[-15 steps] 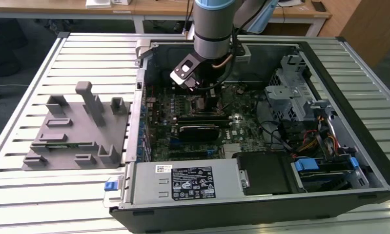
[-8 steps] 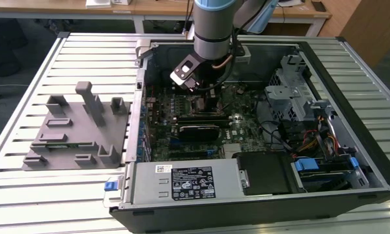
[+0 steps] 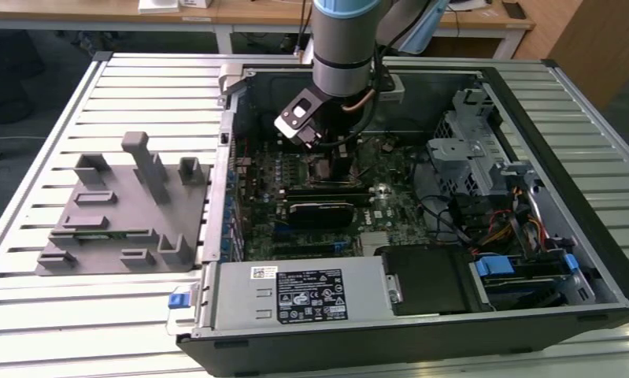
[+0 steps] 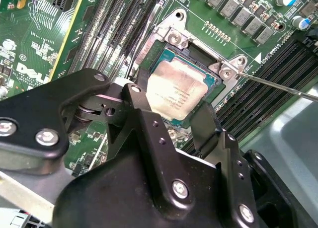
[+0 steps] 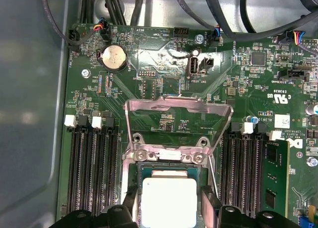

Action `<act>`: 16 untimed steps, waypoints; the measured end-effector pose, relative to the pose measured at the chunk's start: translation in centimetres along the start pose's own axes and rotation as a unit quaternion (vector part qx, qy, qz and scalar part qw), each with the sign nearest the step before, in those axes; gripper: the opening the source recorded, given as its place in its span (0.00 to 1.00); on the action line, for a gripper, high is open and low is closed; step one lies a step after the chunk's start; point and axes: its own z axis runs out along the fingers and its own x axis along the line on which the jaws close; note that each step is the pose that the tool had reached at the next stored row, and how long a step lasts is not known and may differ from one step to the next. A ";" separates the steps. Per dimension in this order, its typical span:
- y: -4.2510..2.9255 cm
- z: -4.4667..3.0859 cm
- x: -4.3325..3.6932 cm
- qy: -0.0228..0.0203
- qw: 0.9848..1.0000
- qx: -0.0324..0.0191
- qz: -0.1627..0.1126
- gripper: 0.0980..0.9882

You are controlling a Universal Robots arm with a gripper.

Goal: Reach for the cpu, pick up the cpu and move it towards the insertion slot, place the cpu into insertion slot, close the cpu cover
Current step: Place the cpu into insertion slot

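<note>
The cpu (image 4: pixel 174 89), a silvery square chip, sits level in the insertion slot (image 4: pixel 200 52) on the green motherboard. My gripper (image 4: pixel 171 106) straddles it, with one black finger (image 4: pixel 136 96) against each of two opposite edges. In the first wrist view the cpu (image 5: pixel 169 198) lies between the same fingers (image 5: pixel 209 208), inside the insertion slot (image 5: pixel 164 167). The cpu cover (image 5: pixel 176 104) stands raised on its hinge behind the slot, its cut-out centre showing the board. Its wire lever (image 4: pixel 278 85) is swung free. In the exterior view the gripper (image 3: pixel 341 161) reaches down into the open computer case.
Long black memory slots (image 5: pixel 92 173) flank the socket, and a memory stick (image 5: pixel 276 178) stands in one. The case walls (image 3: pixel 566 94), drive cage (image 3: pixel 471 150), cables and power supply (image 3: pixel 304 291) hem in the board. A grey fixture plate (image 3: pixel 125 213) lies at the exterior view's left.
</note>
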 end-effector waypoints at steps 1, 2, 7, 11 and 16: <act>-0.01 0.00 0.00 0.000 1.000 0.000 0.000 0.57; 0.02 0.00 0.00 0.000 1.000 0.000 0.000 0.57; 0.05 0.00 0.00 0.000 1.000 0.000 0.000 0.57; 0.06 0.00 0.00 0.000 1.000 0.000 0.000 0.57; 0.06 0.00 0.00 0.000 1.000 0.000 0.000 0.56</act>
